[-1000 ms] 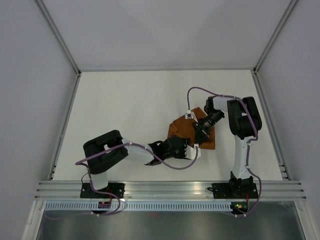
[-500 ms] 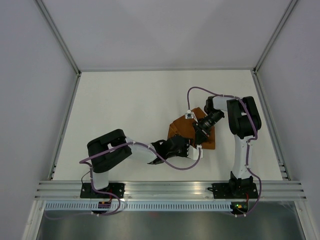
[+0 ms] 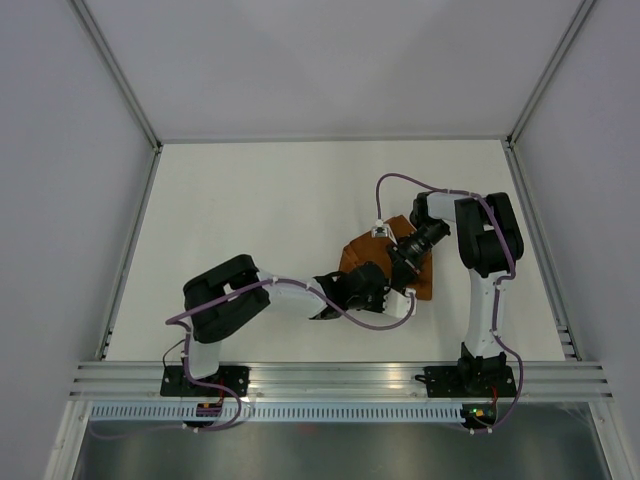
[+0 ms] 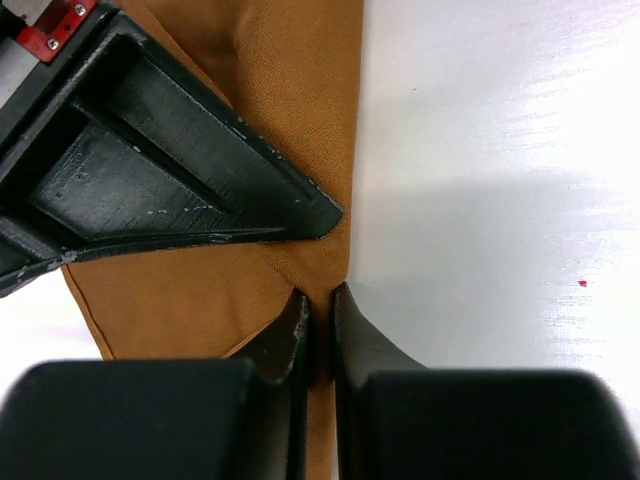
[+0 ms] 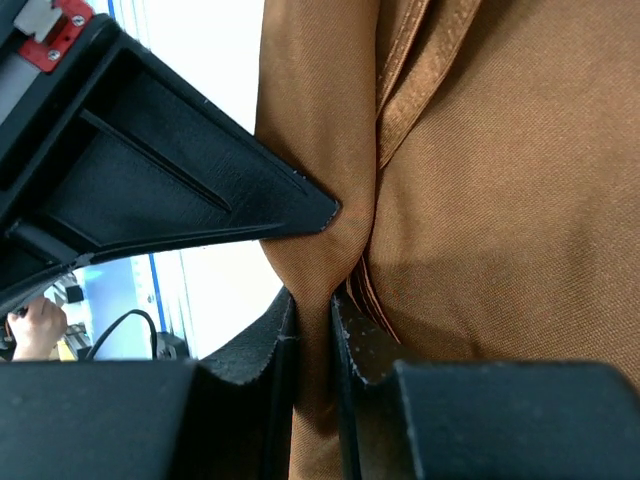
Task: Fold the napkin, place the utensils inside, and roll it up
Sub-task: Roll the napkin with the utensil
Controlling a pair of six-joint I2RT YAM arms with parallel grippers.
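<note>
The rust-orange napkin [image 3: 360, 252] lies bunched and folded right of the table's middle, mostly covered by both wrists. My left gripper [image 3: 386, 292] reaches in from the near left. In the left wrist view its jaws [image 4: 320, 300] are shut on the napkin's [image 4: 270, 90] edge where the cloth meets the white table. My right gripper [image 3: 401, 263] comes from the far right. In the right wrist view it [image 5: 312, 300] is shut on a raised fold of the napkin [image 5: 500, 200], lifting it. The utensils are out of view.
White table [image 3: 260, 210] with grey walls at left, right and back. An aluminium rail [image 3: 330, 378] runs along the near edge, carrying both arm bases. Purple cables loop beside each arm.
My left arm has slid right along the napkin's near edge and its jaws have closed on the cloth. The right gripper holds its fold nearly still.
</note>
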